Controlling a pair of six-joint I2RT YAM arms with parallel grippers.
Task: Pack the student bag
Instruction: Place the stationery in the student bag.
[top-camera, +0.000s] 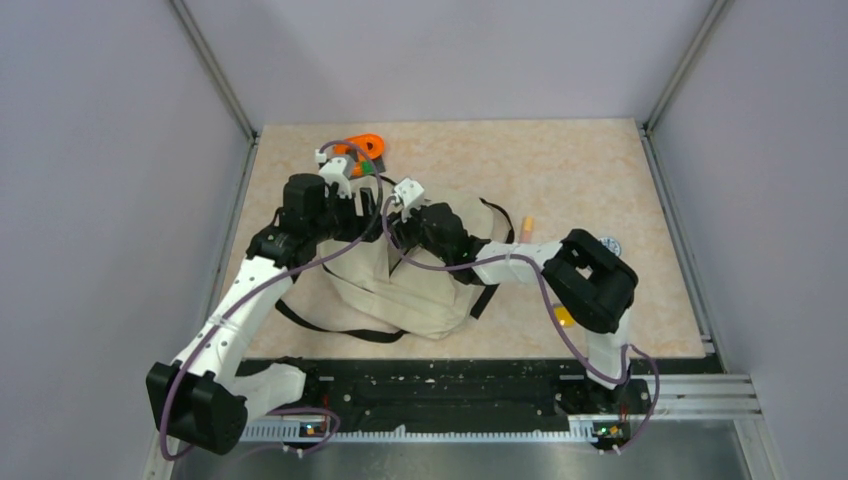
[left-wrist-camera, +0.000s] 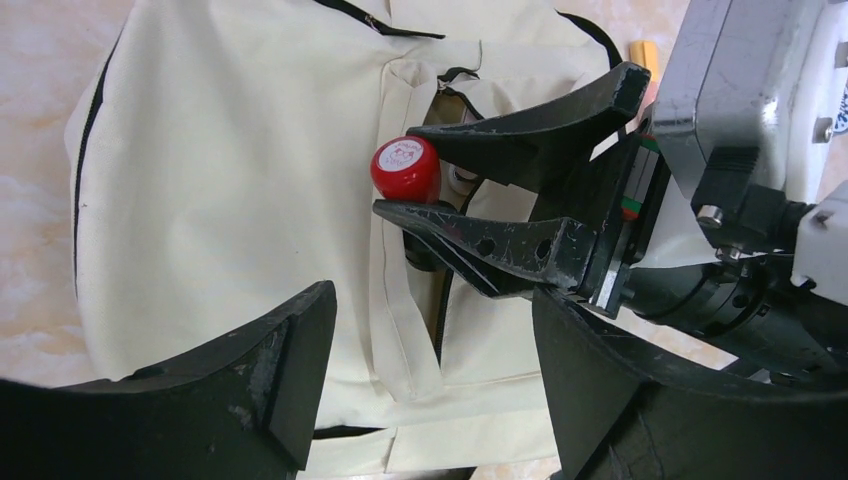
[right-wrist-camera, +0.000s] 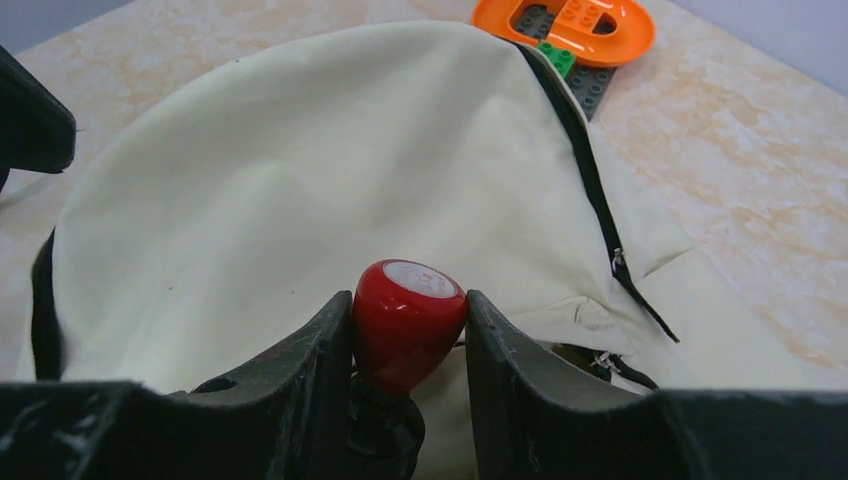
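Student bag (top-camera: 420, 290): large soft backpack, cream-beige fabric. It lies flat and slumped mid-counter, somewhat left of centre, with both arms reaching over its far end. Black zipper lines curve along the seams. Black straps trail off onto the counter (top-camera: 600, 180) at the near left and at the right side. The fabric is smooth and domed in the right wrist view. A front pocket gapes along a vertical slit, darker lining just visible inside.

Right claw (right-wrist-camera: 408, 300): pinching a red-capped knob (right-wrist-camera: 405, 335), one finger pressed on each side of the glossy cap. The cap has a pale round label on top and a black stem below. The left wrist view puts this grip right at the pocket slit. Whether the stem is inside the pocket cannot be told.

Left claw (left-wrist-camera: 430, 305): spread wide above the bag's front panel, nothing between its fingers.

Orange brick piece (top-camera: 362, 152), with green and grey bricks attached: on the counter just beyond the bag's far end. Small tan cylinder (top-camera: 528, 226): beside the bag's right strap.
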